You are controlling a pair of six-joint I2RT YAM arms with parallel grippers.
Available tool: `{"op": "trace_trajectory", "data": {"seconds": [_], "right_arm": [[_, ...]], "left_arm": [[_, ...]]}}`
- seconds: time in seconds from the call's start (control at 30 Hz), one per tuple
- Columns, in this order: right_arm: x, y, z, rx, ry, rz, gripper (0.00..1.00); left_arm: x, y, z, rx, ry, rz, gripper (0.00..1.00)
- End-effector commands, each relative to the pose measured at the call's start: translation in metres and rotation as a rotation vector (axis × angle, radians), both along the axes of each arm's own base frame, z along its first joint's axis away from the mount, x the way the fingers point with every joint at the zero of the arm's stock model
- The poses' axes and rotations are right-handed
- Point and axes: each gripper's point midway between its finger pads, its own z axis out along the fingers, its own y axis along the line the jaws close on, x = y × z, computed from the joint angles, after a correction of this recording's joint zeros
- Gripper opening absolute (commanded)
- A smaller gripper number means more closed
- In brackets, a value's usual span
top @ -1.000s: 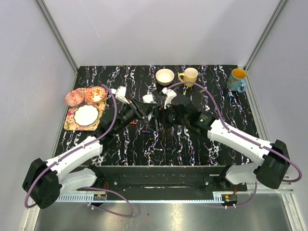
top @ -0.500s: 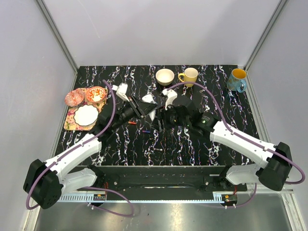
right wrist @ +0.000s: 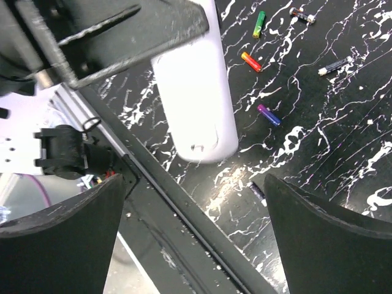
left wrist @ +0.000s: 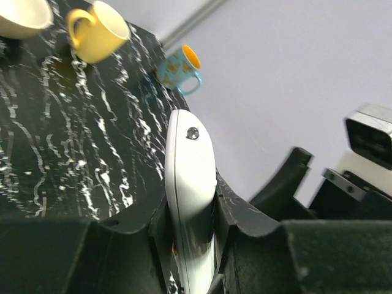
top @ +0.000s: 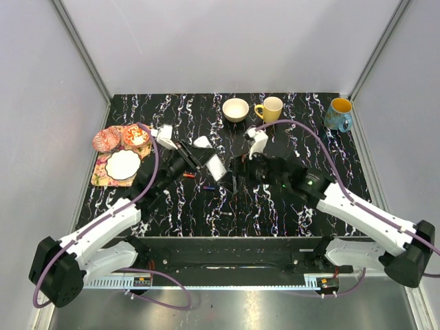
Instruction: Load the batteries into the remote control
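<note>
My left gripper [top: 203, 159] is shut on the white remote control [top: 216, 167] and holds it above the table, edge-on between the fingers in the left wrist view [left wrist: 190, 190]. My right gripper [top: 232, 179] is open and empty just right of the remote, not touching it. In the right wrist view the remote [right wrist: 195, 92] hangs ahead of the wide-open fingers [right wrist: 331, 233]. Several batteries lie loose on the table beneath: a red-orange one [right wrist: 251, 61], a green one [right wrist: 260, 23], a purple one [right wrist: 269, 114] and dark ones [right wrist: 335, 65]. Some show in the top view [top: 206, 187].
A cream bowl [top: 236, 109], a yellow mug [top: 270, 108] and a blue mug [top: 338, 114] stand at the back. A placemat with a white plate [top: 123, 165] and small dishes sits at the left. The table's metal front rail [right wrist: 184, 208] runs below my right gripper.
My left gripper has carried the remote a little left and tilted it. My right gripper has drawn back to the right and away from the remote.
</note>
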Motion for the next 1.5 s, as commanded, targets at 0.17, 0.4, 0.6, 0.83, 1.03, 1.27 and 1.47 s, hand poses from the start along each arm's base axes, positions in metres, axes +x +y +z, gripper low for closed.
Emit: {"op": "trace_trajectory", "data": {"seconds": [0.17, 0.4, 0.6, 0.83, 1.03, 1.27, 1.47], "right_arm": [[-0.009, -0.039, 0.029, 0.269, 0.009, -0.211, 1.0], [-0.014, -0.024, 0.053, 0.53, 0.053, -0.194, 0.95], [0.009, -0.003, 0.033, 0.423, 0.121, -0.238, 0.91], [0.016, 0.005, 0.04, 0.511, 0.105, -0.243, 0.9], [0.02, 0.024, 0.047, 0.607, 0.169, -0.209, 0.88], [0.021, 0.042, 0.038, 0.667, 0.279, -0.182, 0.86], [0.022, 0.044, 0.029, 0.671, 0.312, -0.189, 0.85]], "left_arm": [[0.022, 0.053, 0.016, -0.055, -0.1, 0.312, 0.0], [0.02, 0.069, 0.006, -0.222, -0.145, 0.38, 0.0], [0.013, 0.058, 0.012, -0.2, -0.18, 0.324, 0.0], [0.004, 0.06, 0.01, -0.139, -0.24, 0.356, 0.0], [0.001, 0.059, 0.004, -0.113, -0.237, 0.402, 0.0], [0.0, 0.061, 0.009, -0.102, -0.254, 0.435, 0.0], [0.0, 0.065, 0.012, -0.097, -0.266, 0.454, 0.0]]}}
